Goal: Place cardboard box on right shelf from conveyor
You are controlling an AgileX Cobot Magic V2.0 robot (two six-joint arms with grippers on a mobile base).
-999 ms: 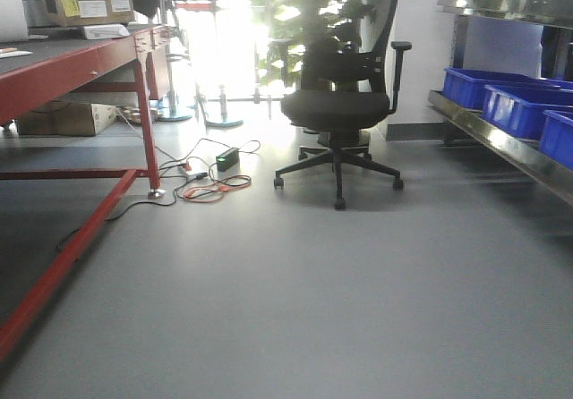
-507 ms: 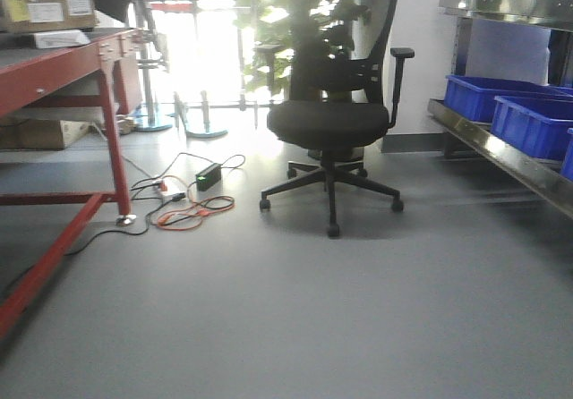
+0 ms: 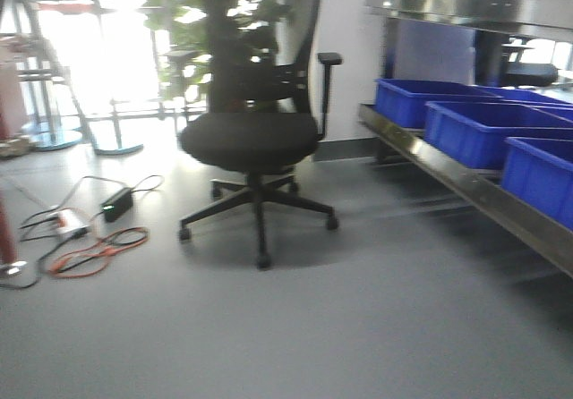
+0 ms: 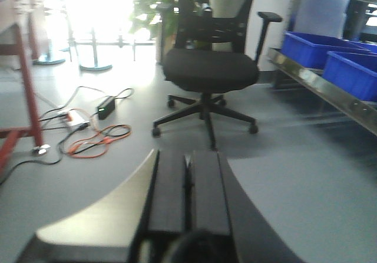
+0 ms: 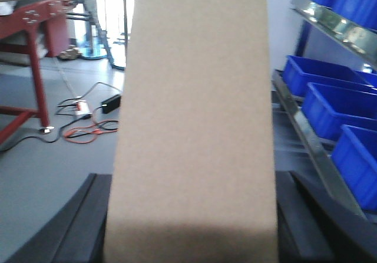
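Note:
The plain tan cardboard box (image 5: 194, 115) fills the middle of the right wrist view, standing up between the dark fingers (image 5: 88, 216) of my right gripper (image 5: 191, 183), which is shut on it. In the left wrist view my left gripper (image 4: 188, 160) is shut with nothing in it, held above the floor. The right shelf (image 3: 448, 171) runs along the right side as a shiny steel beam, also seen as the right shelf (image 5: 309, 139) just past the box. Only the red frame of the conveyor (image 5: 38, 12) shows, at the far left. Neither gripper appears in the front view.
A black office chair (image 3: 255, 140) stands mid-floor ahead. Blue bins (image 3: 483, 131) sit on the shelf's lower level, with more on the upper level (image 3: 466, 5). Cables and a charger (image 3: 89, 238) lie on the grey floor at left, near a red leg (image 4: 26, 80).
The front view has swung to the right: the chair and shelf have slid left and grown closer, and most of the red conveyor with its labelled boxes has left the view.

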